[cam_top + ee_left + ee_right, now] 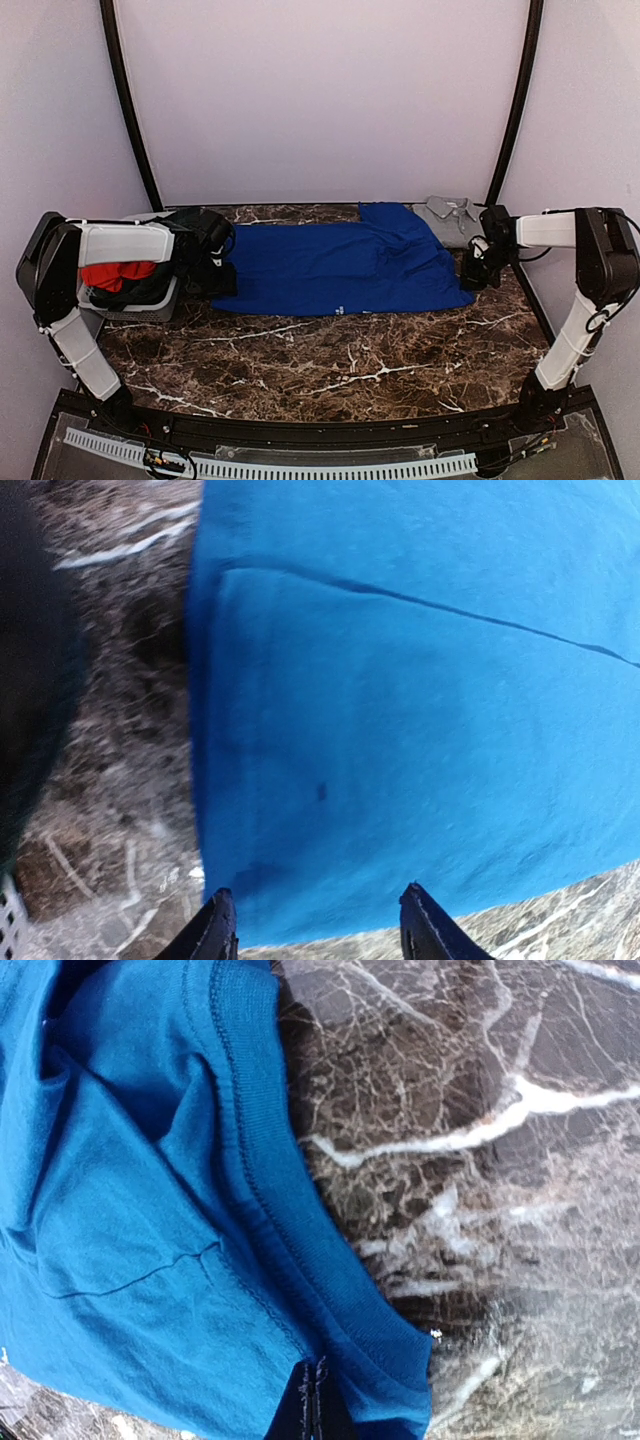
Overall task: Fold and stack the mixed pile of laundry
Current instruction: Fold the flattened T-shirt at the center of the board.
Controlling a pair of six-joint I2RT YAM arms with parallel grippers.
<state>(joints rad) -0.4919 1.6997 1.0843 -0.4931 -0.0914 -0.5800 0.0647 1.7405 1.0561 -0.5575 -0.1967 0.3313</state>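
A royal-blue T-shirt (335, 268) lies spread flat across the middle of the marble table. My left gripper (222, 272) is open at the shirt's left edge, its fingertips (218, 925) just above the cloth (400, 730). My right gripper (472, 272) is shut on the shirt's ribbed collar edge (300, 1260) at the right end. A grey shirt (452, 215) lies folded at the back right. A red-orange garment (115, 273) and dark cloth (200, 240) sit in and over the basket on the left.
A small grey basket (140, 305) stands at the left edge under my left arm. The dark marble table (330, 360) stretches in front of the shirt. Black frame poles rise at the back left and back right.
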